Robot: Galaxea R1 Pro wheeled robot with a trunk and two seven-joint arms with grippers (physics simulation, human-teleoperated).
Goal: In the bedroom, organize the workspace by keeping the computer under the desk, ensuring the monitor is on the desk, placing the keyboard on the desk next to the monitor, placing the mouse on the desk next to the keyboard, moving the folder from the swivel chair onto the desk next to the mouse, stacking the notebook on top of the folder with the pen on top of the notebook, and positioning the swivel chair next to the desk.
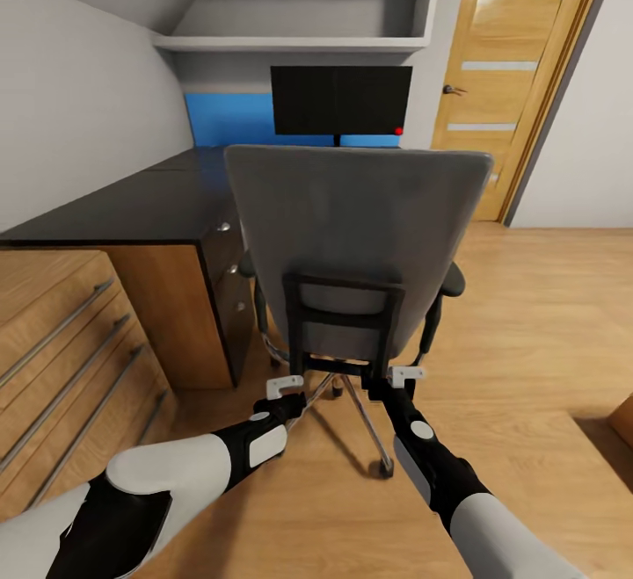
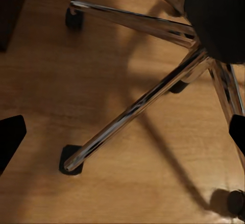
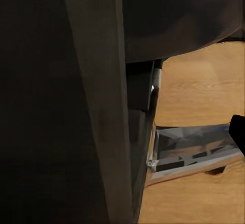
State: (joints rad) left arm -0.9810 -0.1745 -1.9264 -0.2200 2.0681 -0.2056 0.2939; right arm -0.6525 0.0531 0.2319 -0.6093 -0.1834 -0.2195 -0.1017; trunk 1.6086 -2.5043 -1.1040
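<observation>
Pale sloped walls frame the desk (image 1: 132, 201), where the monitor (image 1: 341, 100) already stands; just ahead of the left gripper (image 1: 286, 388) and right gripper (image 1: 406, 379), whose grasp I cannot tell, the chair (image 1: 356, 236) faces it, seemingly awaiting a push, the other items unseen.

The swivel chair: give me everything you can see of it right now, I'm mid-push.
The swivel chair stands upright with its back to the camera, facing the desk and the monitor. It has a tall grey padded back, a black frame bracket low on that back, black armrests at both sides and a chrome spoked base with black casters on the wood floor. The left pincer and right pincer sit at the lower edge of the back; contact cannot be confirmed. The seat top is hidden.
</observation>
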